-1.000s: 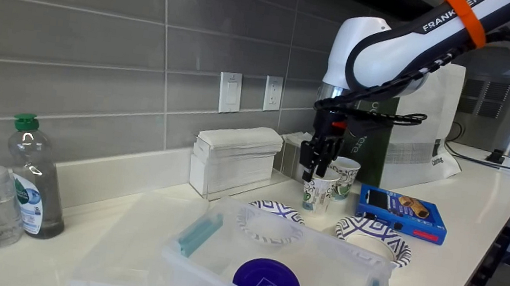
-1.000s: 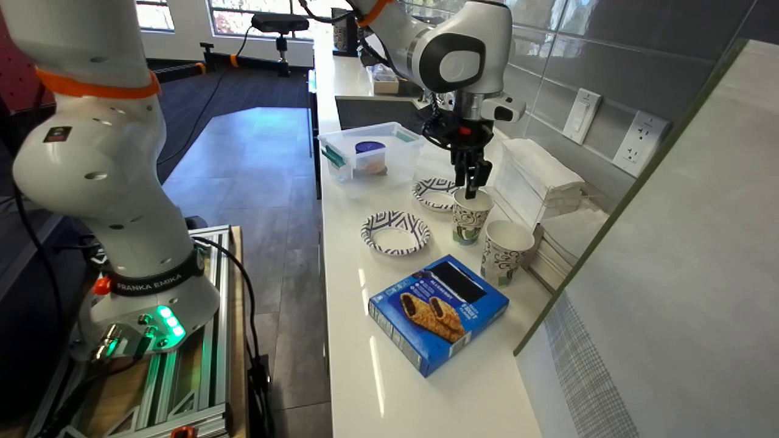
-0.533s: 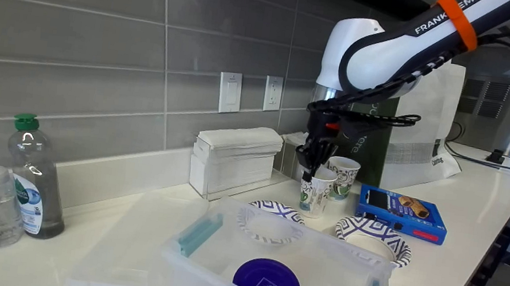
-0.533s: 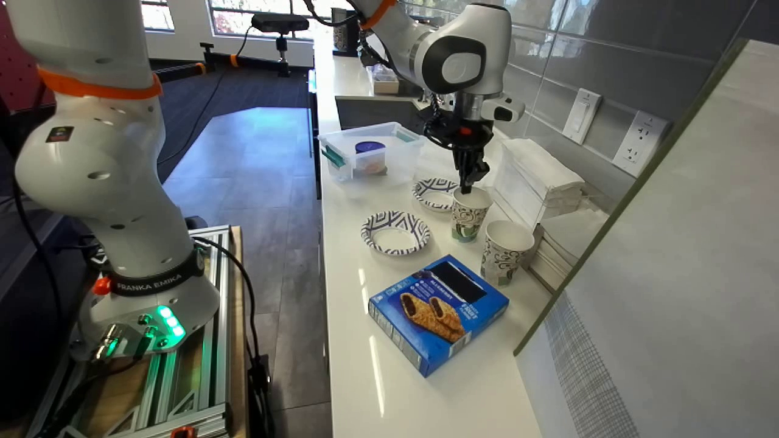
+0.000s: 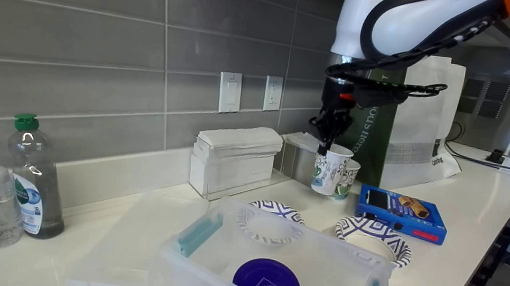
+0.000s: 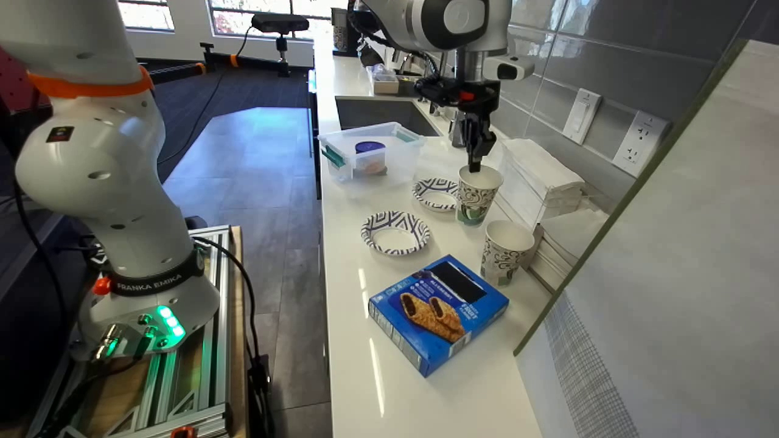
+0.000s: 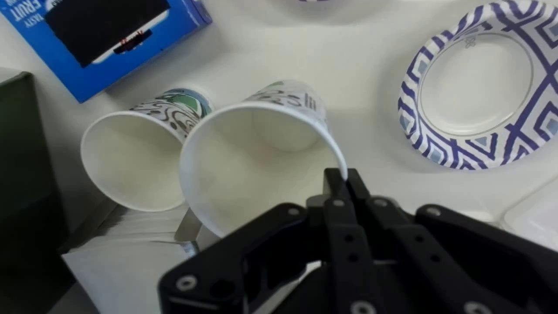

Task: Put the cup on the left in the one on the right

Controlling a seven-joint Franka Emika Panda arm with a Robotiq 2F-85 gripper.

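Observation:
Lifted off the counter, the left cup (image 5: 328, 172), white paper with a leafy swirl print, hangs from my gripper (image 5: 323, 150), tilted slightly. In the wrist view the fingertips of my gripper (image 7: 345, 179) pinch the near rim of the left cup (image 7: 257, 161), one finger inside and one outside. The right cup (image 6: 505, 255), of the same print, stands upright and empty on the counter. In an exterior view the held cup partly covers the right cup (image 5: 348, 182). From the wrist, the right cup (image 7: 135, 161) shows close beside the held one.
A blue snack box (image 6: 438, 313) lies in front of the right cup. Two patterned bowls (image 6: 395, 233) and a clear bin (image 6: 371, 152) stand farther along the counter. A paper towel holder (image 5: 238, 160) is against the wall, and a tall paper bag (image 5: 419, 130) stands behind the cups.
My gripper has shut on the left cup's rim and risen, lifting that cup from the counter and bringing it toward the wall-side bag. The right cup has not moved.

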